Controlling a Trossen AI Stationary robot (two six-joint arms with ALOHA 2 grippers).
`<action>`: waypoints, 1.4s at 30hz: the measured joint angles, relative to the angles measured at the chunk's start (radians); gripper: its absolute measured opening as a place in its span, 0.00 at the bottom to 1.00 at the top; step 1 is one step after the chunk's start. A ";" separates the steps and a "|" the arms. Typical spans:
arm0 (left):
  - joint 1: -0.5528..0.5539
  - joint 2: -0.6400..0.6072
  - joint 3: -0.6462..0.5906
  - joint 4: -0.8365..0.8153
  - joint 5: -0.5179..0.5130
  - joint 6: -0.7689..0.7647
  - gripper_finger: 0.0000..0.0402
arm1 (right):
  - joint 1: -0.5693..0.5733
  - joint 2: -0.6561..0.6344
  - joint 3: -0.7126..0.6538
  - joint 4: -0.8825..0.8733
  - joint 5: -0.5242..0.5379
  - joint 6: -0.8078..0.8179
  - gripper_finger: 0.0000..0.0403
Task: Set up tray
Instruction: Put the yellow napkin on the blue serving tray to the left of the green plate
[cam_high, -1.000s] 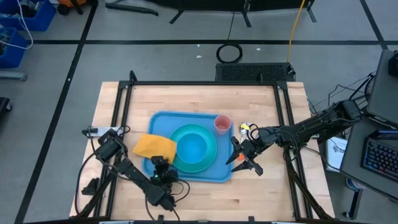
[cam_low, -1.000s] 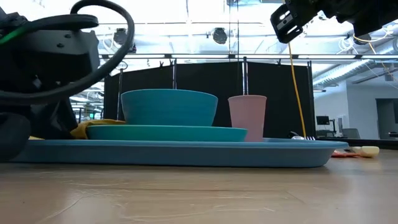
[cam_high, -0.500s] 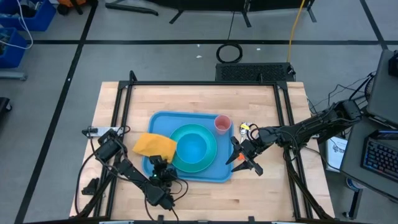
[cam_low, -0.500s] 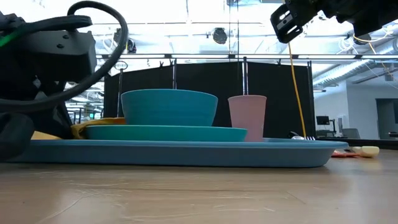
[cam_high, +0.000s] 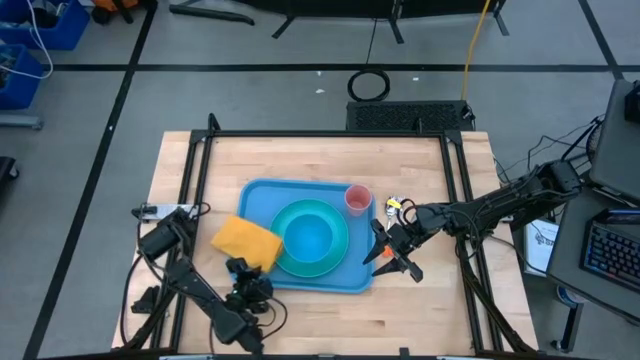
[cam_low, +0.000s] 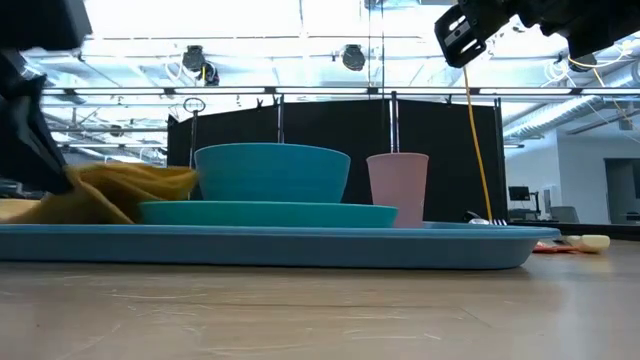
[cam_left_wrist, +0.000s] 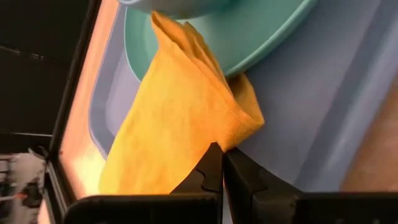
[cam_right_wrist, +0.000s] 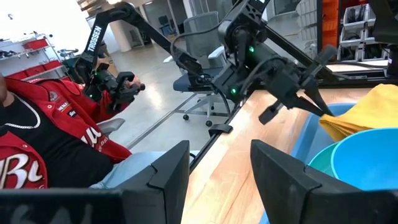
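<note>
The light-blue tray (cam_high: 262, 200) lies mid-table with a teal plate (cam_high: 335, 262) on it. A teal bowl (cam_high: 308, 236) stands on the plate and a pink cup (cam_high: 358, 199) stands in the tray's far right corner. An orange napkin (cam_high: 245, 240) lies over the tray's left part. My left gripper (cam_high: 243, 268) is shut on the napkin's near side. My right gripper (cam_high: 385, 255) hangs open above the tray's right edge, with nothing between its fingers. My left gripper pinches the napkin's near folded edge (cam_left_wrist: 231, 144) between its two fingertips (cam_left_wrist: 211, 163). It comes slanting down from the table's near left. The held edge is raised off the tray (cam_low: 120, 190). The napkin's far end (cam_left_wrist: 165, 28) lies on the plate's rim against the bowl.
Small utensils (cam_high: 398, 207) lie on the wood just right of the tray, beyond the cup. A black frame (cam_high: 330, 135) runs around the table top. A person in red (cam_right_wrist: 43, 137) sits beyond the table's near side.
My left gripper has gone up and toward the table's near left corner, with the napkin's near edge. That edge has come off the tray and now stands raised in a hump. The napkin's far end stays by the plate.
</note>
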 joint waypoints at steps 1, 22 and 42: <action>-0.006 -0.007 0.000 0.000 0.000 -0.012 0.00 | 0.000 0.000 0.000 0.000 0.000 0.000 0.40; -0.049 -0.491 0.002 0.063 -0.160 -0.060 0.00 | 0.000 0.000 0.000 0.000 0.000 0.000 0.40; 0.101 -0.613 -0.263 0.013 -0.105 -0.351 0.00 | 0.001 0.000 0.000 -0.004 -0.003 -0.008 0.40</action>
